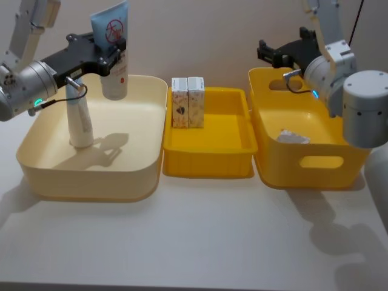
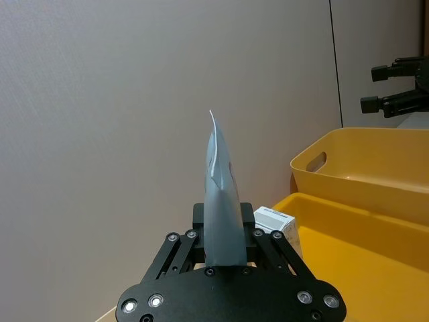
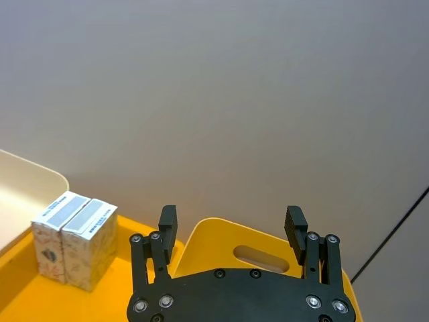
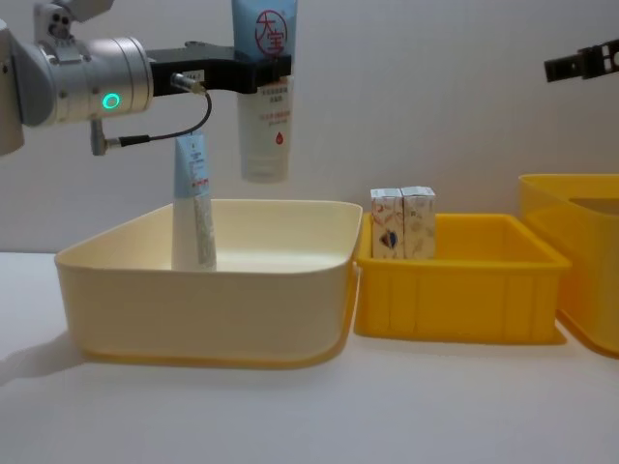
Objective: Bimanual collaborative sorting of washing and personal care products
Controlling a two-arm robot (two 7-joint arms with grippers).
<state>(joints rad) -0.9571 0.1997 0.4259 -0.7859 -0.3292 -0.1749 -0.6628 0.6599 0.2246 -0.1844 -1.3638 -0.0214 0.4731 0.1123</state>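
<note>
Bench: pale bench with a plain wall behind; I count three bins in a row, close side by side.
Bins: wide cream plastic bin on the robot's left, shallow yellow plastic tray in the middle, deep yellow plastic bin on the right.
Left arm: left gripper is above the cream bin's far side, jaws clamped on the tall pale-blue squeeze tube with a red round logo. It is upright, cap down, cap above the rim.
Cream bin: second pale-blue squeeze tube stands cap down on the floor, slightly tilted, apart from the held one.
Tray: two small white printed cardboard cartons stand upright, touching, at the far left corner.
Right arm: right gripper is raised by the deep bin's far edge, jaws wide, nothing between them.
Deep bin: white crumpled item inside; I cannot tell what it is.
</note>
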